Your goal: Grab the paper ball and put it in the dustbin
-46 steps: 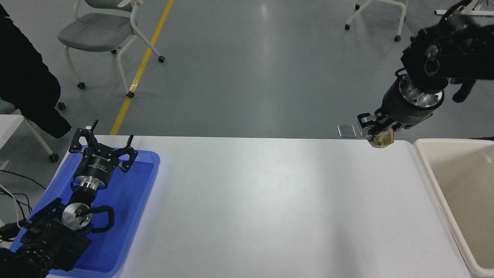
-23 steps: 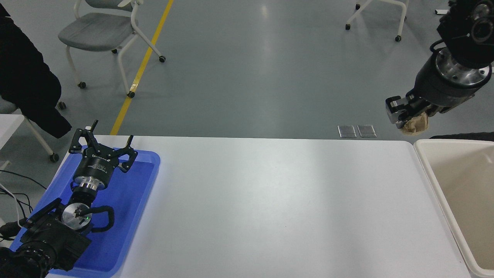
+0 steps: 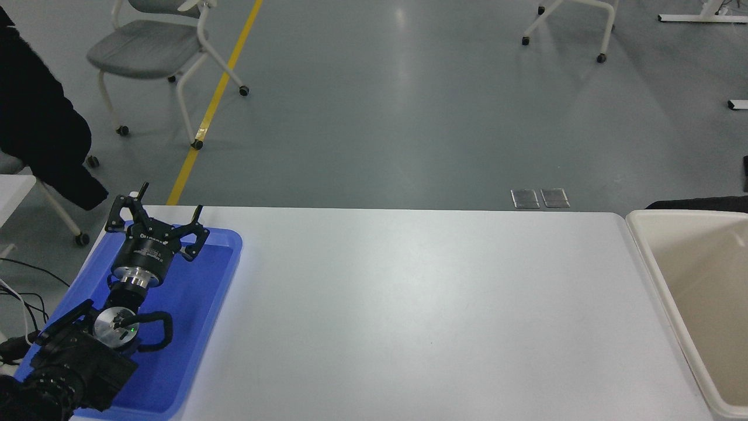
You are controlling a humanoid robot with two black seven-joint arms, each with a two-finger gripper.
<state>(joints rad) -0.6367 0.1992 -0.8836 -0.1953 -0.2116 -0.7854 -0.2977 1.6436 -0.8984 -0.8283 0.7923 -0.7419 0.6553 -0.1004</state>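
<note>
The cream-white dustbin (image 3: 648,257) stands at the table's right edge, partly cut off by the picture's right side; the part of its inside that shows holds nothing. The tan-brown paper ball is out of view. My right arm and its gripper are out of view too. My left gripper (image 3: 155,219) is parked at the lower left over the blue tray (image 3: 222,275), with its fingers spread open and nothing between them.
The white table (image 3: 409,304) spans the middle of the view. A dark strip (image 3: 695,203) lies just behind the dustbin's far rim. Chairs (image 3: 158,47) stand on the grey floor beyond. A dark coat (image 3: 41,128) hangs at the far left.
My right gripper, shut on the paper ball, rose from the table's far right corner, moved up and right, and has left the picture with the ball. The left arm has not moved.
</note>
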